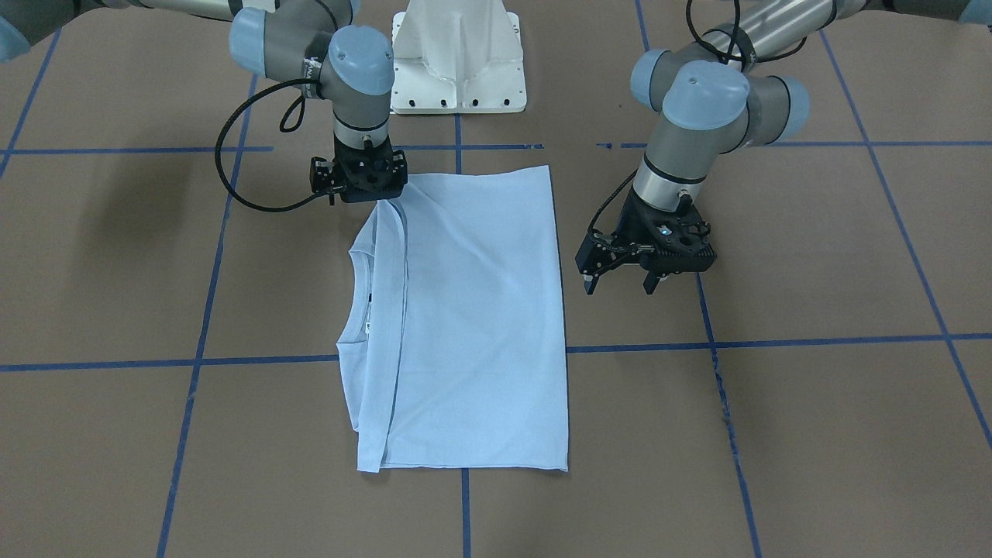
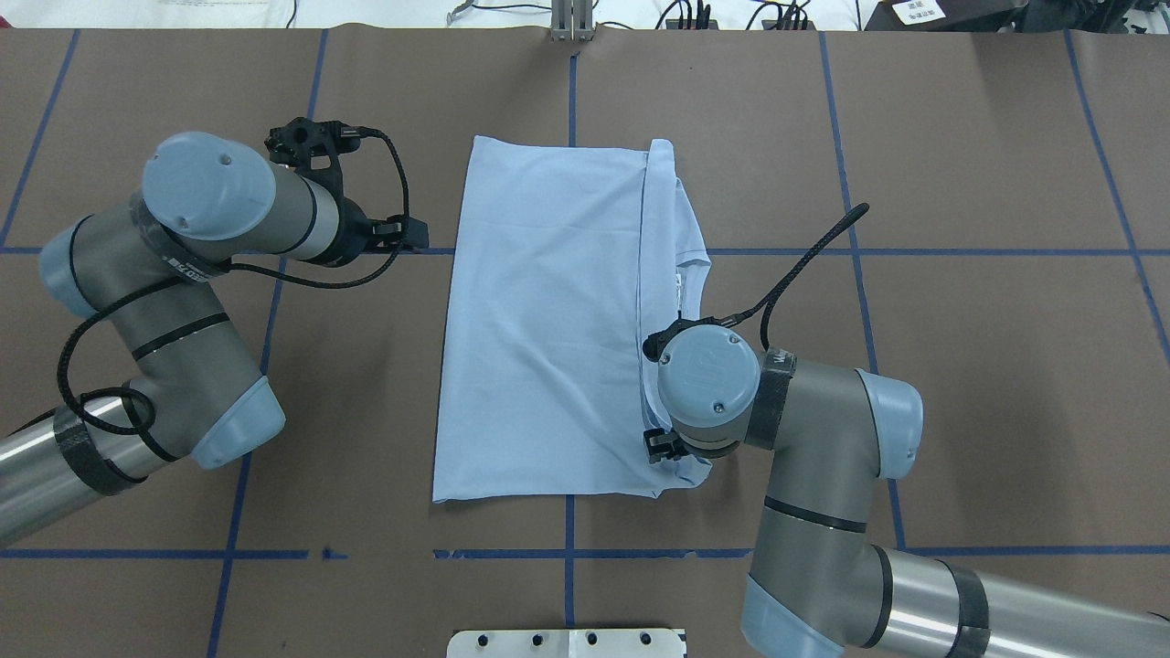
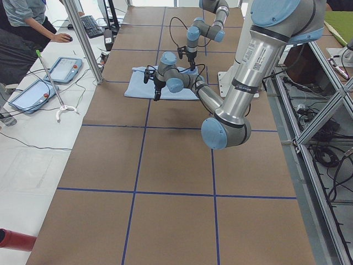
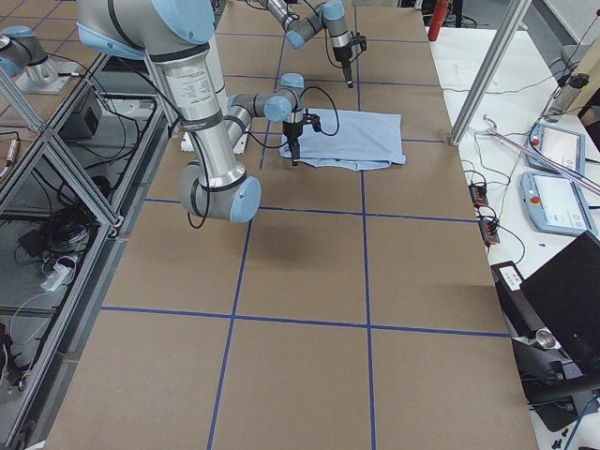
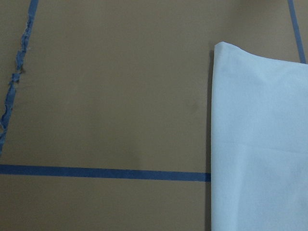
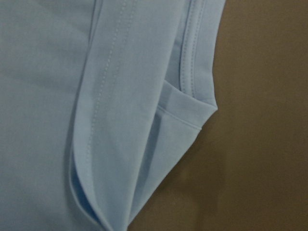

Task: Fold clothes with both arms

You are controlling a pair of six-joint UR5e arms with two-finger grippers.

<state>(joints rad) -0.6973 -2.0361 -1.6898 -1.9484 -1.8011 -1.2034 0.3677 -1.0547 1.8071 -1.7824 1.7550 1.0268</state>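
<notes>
Folded T-shirt (image 1: pixel 480 325) on taped table (image 1: pixel 814 256), right claw (image 1: pixel 359 184) above its corner, pedestal (image 1: pixel 457 62) behind

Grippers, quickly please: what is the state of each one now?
Left gripper: open, empty, beside the light blue T-shirt.
Right gripper: cannot be told, fingertips hidden above the T-shirt's edge.
</notes>
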